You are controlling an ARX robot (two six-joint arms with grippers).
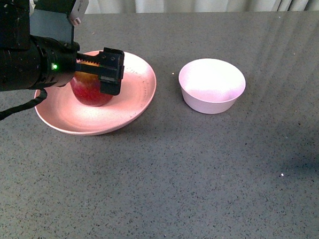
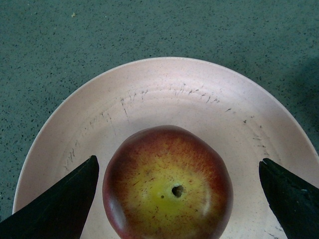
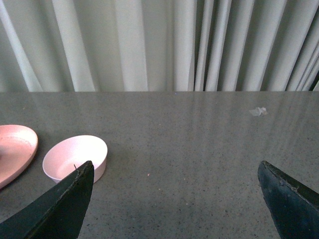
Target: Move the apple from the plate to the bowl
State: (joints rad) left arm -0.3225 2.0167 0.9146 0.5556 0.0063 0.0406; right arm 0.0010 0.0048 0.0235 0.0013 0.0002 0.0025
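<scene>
On the plate, front view: apple (image 1: 91, 93) sits inside the plate (image 1: 137, 107), toward its 10 o'clock side, on the paler centre.
Apple, left wrist view: stem pit faces the camera, yellow patch around it, dark red toward the edges.
Left tool (image 2: 178, 159): spread wide, gripping nothing; the apple lies between its two fingers.
Fingers vs apple: one finger (image 2: 65, 204) stands just beside the apple with a thin strip of plate showing between; the other (image 2: 291, 199) is well apart from it. No contact seen on either side.
Left tool, front view: black finger block overlaps the apple's 1 o'clock shoulder; the far finger is hidden behind the arm. Green light lit on the wrist body.
Plate: on the counter (image 1: 205, 176) at about 10 o'clock of the front view; scuff marks on its inner slope.
Bowl (image 1: 212, 103): at about 2 o'clock of the front view, at the plate's 3 o'clock, apart from it, nothing in it.
Right tool (image 3: 175, 164): fingers wide apart, holding nothing, over bare counter facing the curtain (image 3: 149, 45); not seen in the front view.
</scene>
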